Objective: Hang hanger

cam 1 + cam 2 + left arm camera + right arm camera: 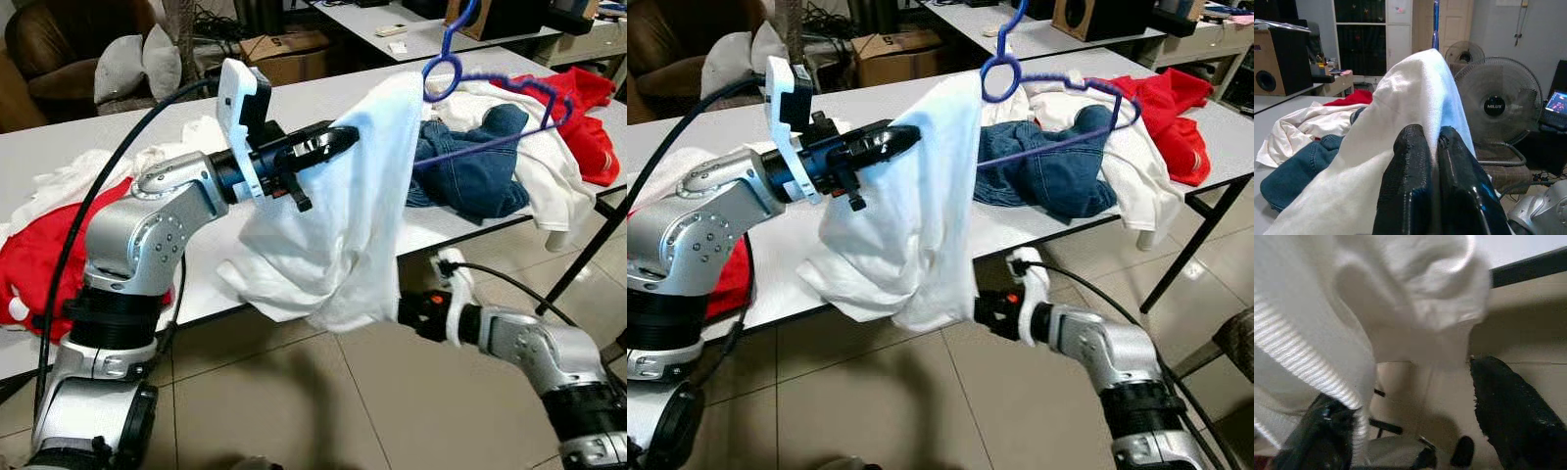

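You have the white cloth garment [343, 225] hanging in the air by the grey table's [323, 98] near edge, on the blue plastic hanger [460, 73]; folded denim jeans [470, 166] lie right of it on the table.

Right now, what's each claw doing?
Left claw: shut on the white garment.
Right claw: open, at the garment's lower hem.

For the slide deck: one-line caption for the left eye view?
Left gripper pinches a white garment on a blue hanger above the table; right gripper reaches beneath its hem.
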Motion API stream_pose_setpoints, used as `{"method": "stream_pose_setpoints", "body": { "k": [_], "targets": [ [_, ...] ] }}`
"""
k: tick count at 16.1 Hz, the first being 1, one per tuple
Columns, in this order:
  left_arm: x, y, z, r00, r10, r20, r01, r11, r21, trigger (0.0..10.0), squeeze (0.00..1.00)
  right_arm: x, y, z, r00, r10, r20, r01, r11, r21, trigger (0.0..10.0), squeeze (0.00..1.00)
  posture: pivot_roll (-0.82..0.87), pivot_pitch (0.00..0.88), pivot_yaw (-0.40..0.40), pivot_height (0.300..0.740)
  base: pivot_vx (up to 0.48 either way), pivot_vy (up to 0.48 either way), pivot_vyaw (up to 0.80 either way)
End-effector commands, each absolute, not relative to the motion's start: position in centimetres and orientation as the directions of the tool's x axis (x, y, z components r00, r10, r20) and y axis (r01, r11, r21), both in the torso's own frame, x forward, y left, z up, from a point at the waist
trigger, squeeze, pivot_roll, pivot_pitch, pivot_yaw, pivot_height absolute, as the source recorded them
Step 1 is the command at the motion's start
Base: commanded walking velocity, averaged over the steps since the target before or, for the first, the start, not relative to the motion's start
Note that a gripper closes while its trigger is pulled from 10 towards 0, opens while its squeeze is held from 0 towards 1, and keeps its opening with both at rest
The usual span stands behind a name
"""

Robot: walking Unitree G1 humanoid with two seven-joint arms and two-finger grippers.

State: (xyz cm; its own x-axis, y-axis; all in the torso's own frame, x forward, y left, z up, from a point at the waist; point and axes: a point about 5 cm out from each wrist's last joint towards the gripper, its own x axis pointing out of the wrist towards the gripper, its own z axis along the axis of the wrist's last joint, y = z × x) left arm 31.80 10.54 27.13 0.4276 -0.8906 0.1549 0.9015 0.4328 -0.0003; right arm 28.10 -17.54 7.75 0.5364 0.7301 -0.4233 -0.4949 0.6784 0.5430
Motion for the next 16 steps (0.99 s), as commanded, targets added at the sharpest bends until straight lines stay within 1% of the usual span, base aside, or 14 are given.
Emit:
{"method": "stream_pose_setpoints", "body": {
  "k": [1, 3, 4, 6, 7, 8, 9, 11, 13, 14, 15, 16],
  "targets": [
    [31.7, 11.2, 28.4, 0.43, -0.883, 0.19, 0.893, 0.447, 0.059, 0.0, 0.0, 27.6, -19.3, 6.9, 0.572, 0.662, -0.485, -0.432, 0.745, 0.508, 0.0, 0.0, -0.06, 0.0, 0.056, 0.74, 0.0, 0.0, 0.0],
    [31.7, 11.4, 28.2, 0.433, -0.883, 0.182, 0.891, 0.45, 0.061, 0.0, 0.0, 27.5, -21.4, 7.0, 0.631, 0.594, -0.499, -0.384, 0.798, 0.464, 0.0, 0.0, -0.06, 0.0, 0.059, 0.74, 0.0, 0.0, 0.0],
    [31.7, 11.5, 28.0, 0.437, -0.882, 0.177, 0.889, 0.453, 0.062, 0.0, 0.0, 27.4, -23.1, 7.4, 0.675, 0.539, -0.504, -0.339, 0.833, 0.437, 0.0, 0.0, -0.07, 0.0, 0.063, 0.74, 0.0, 0.0, 0.0],
    [31.8, 11.6, 28.0, 0.439, -0.881, 0.176, 0.888, 0.455, 0.063, 0.0, 0.0, 27.4, -24.7, 7.7, 0.718, 0.48, -0.503, -0.293, 0.865, 0.407, 0.0, 0.0, -0.07, 0.0, 0.065, 0.74, 0.0, 0.0, 0.0],
    [31.8, 11.8, 28.0, 0.44, -0.881, 0.176, 0.888, 0.456, 0.064, 0.0, 0.0, 27.7, -27.0, 8.6, 0.802, 0.379, -0.461, -0.21, 0.902, 0.378, 0.0, 0.0, -0.07, 0.0, 0.068, 0.74, 0.0, 0.0, 0.0],
    [31.8, 11.9, 27.9, 0.437, -0.882, 0.179, 0.889, 0.453, 0.064, 0.0, 0.0, 28.2, -29.2, 9.9, 0.88, 0.276, -0.387, -0.119, 0.916, 0.382, 0.0, 0.0, -0.07, 0.0, 0.071, 0.74, 0.0, 0.0, 0.0],
    [31.8, 11.9, 27.9, 0.433, -0.883, 0.181, 0.891, 0.45, 0.064, 0.0, 0.0, 28.5, -30.3, 10.9, 0.916, 0.216, -0.339, -0.07, 0.916, 0.394, 0.0, 0.0, -0.08, 0.0, 0.073, 0.74, 0.0, 0.0, 0.0],
    [31.7, 11.9, 27.9, 0.431, -0.884, 0.181, 0.892, 0.448, 0.063, 0.0, 0.0, 28.7, -31.3, 11.9, 0.943, 0.161, -0.292, -0.03, 0.913, 0.407, 0.0, 0.0, -0.08, 0.0, 0.072, 0.74, 0.0, 0.0, 0.0],
    [31.6, 12.2, 27.5, 0.433, -0.885, 0.172, 0.891, 0.449, 0.065, 0.0, 0.0, 29.1, -33.0, 14.0, 0.984, 0.057, -0.167, 0.024, 0.896, 0.444, 0.0, 0.0, -0.07, 0.0, 0.071, 0.74, 0.0, 0.0, 0.0],
    [31.6, 12.2, 27.5, 0.433, -0.885, 0.172, 0.891, 0.449, 0.065, 0.0, 0.0, 29.1, -33.0, 14.0, 0.984, 0.057, -0.167, 0.024, 0.896, 0.444, 0.0, 0.0, -0.07, 0.0, 0.071, 0.74, 0.0, 0.0, 0.0],
    [31.3, 12.4, 27.2, 0.418, -0.895, 0.156, 0.899, 0.433, 0.072, 0.0, 0.0, 29.5, -33.8, 16.0, 0.999, 0.004, -0.048, 0.021, 0.867, 0.498, 0.0, 0.0, -0.07, 0.0, 0.071, 0.74, 0.0, 0.0, 0.0],
    [30.9, 12.4, 26.7, 0.387, -0.913, 0.132, 0.913, 0.399, 0.08, 0.0, 0.0, 29.9, -34.4, 17.8, 0.998, -0.036, 0.044, 0.006, 0.84, 0.542, 0.0, 0.0, -0.07, 0.0, 0.071, 0.74, 0.0, 0.0, 0.0]
  ]
}}
